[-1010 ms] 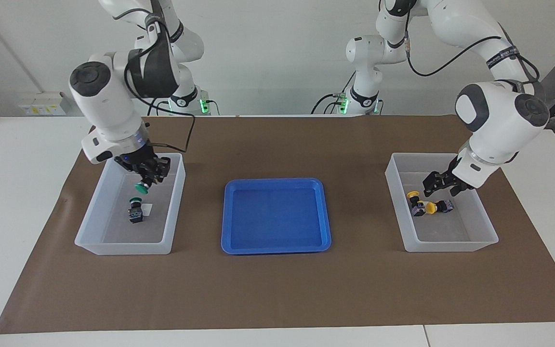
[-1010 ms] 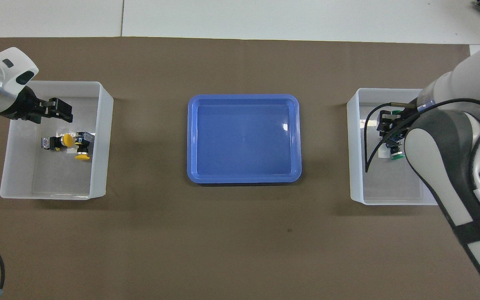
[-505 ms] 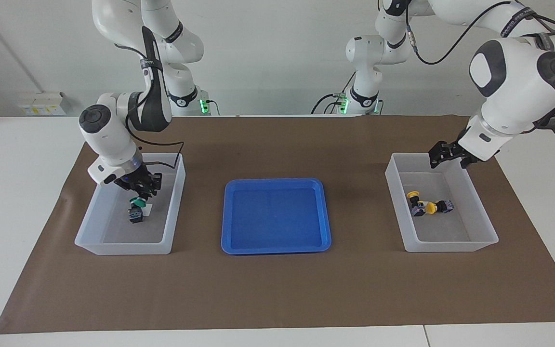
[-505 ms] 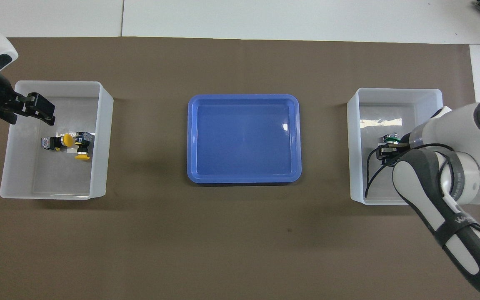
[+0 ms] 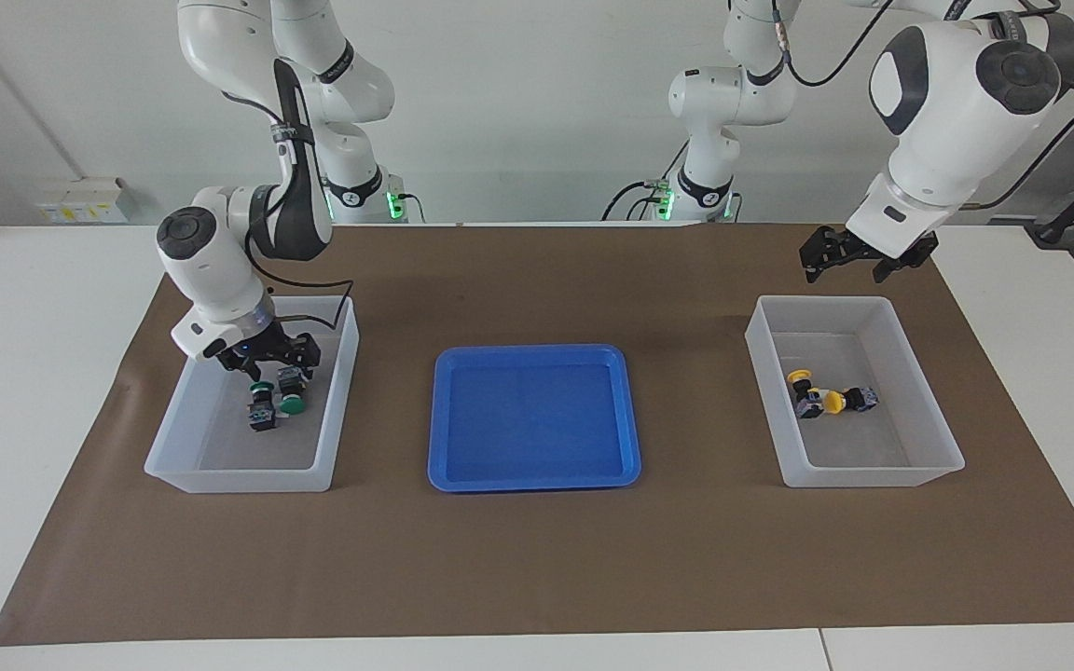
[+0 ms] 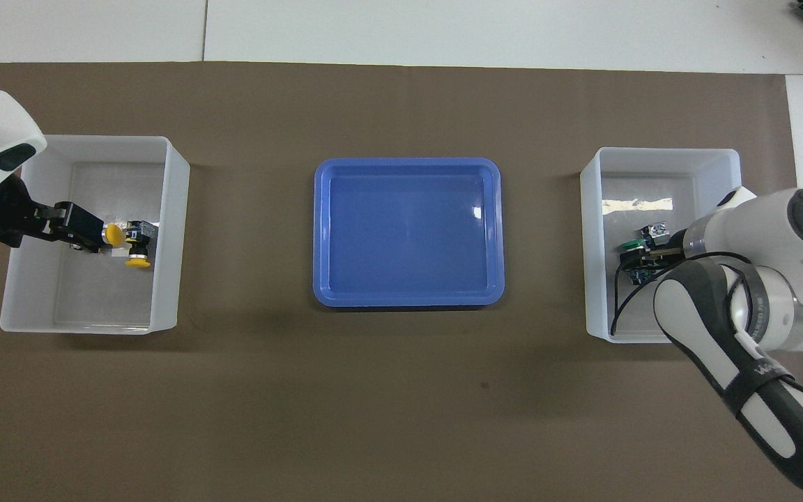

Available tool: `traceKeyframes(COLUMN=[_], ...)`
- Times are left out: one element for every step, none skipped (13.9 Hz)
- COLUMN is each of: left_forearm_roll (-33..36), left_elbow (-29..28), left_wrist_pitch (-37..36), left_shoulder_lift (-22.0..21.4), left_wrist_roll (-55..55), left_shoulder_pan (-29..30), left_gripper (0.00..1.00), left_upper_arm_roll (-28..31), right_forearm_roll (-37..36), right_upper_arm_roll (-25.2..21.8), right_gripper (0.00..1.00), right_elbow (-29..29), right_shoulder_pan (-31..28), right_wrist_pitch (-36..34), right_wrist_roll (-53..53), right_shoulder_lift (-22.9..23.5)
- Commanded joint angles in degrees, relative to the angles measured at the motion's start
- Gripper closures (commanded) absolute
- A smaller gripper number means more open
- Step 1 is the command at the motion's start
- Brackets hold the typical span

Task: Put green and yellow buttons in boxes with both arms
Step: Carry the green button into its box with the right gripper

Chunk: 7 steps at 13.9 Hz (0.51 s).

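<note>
Lowest in the facing view, mid-frame on the counter, the shallow blue plastic tray (image 5: 534, 479) holds nothing, and both translucent white rectangular boxes flank it at the same height. The box at the left arm's end (image 5: 873, 473) holds both yellow-capped push buttons (image 5: 824, 399) lying on their sides, touching. The box at the right arm's end (image 5: 239, 479) holds two green-capped buttons (image 5: 276, 404) side by side.

Higher in the frame, the right tool (image 5: 274, 362) sits low inside its box, directly above the tilted green button, and we cannot tell whether it grips it. In the upper corner the left tool (image 5: 841, 263) hangs raised over its box, fingers spread and holding nothing.
</note>
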Motion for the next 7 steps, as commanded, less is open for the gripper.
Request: traceKeyframes(left_forearm_roll=[1.1, 1.1, 1.0, 1.0, 1.0, 1.1, 0.9], left_elbow=[-9.7, -9.8, -9.5, -9.1, -8.5, -8.2, -7.7], left_wrist_pitch=[7.5, 9.3, 10.4, 11.0, 11.1, 11.0, 11.0], left_shoulder_lift=[-5.8, -5.8, -5.8, -5.8, -6.1, -6.9, -7.5], left_wrist_roll=[-0.7, -1.0, -1.1, -1.1, -1.1, -0.5, -0.2], left_shoulder_pan=[0.1, 0.1, 0.2, 0.2, 0.7, 3.1, 5.2], left_gripper=[0.00, 0.00, 0.00, 0.00, 0.00, 0.00, 0.00], left_upper_arm_roll=[-0.1, -0.1, 0.1, 0.3, 0.4, -0.5, -1.1], right_forearm_roll=[1.2, 1.2, 1.1, 1.1, 1.0, 0.4, 0.2], right_upper_arm_roll=[0.4, 0.4, 0.5, 0.6, 0.6, 0.6, 0.6], right_gripper=[0.00, 0.00, 0.00, 0.00, 0.00, 0.00, 0.00], right_elbow=[0.6, 2.0, 3.2, 4.5, 6.3, 8.9, 12.0], right_shoulder_pan=[-0.2, -0.1, 0.2, 0.2, 0.3, 0.2, 0.2], right_wrist_pitch=[0.5, 0.0, -0.5, -1.6, -3.9, -7.5, -12.2], right_wrist_roll=[1.2, 4.2, 6.5, 7.2, 7.2, 7.3, 7.6], right_shoulder_lift=[-1.2, -2.0, -3.0, -4.0, -5.0, -6.2, -7.0])
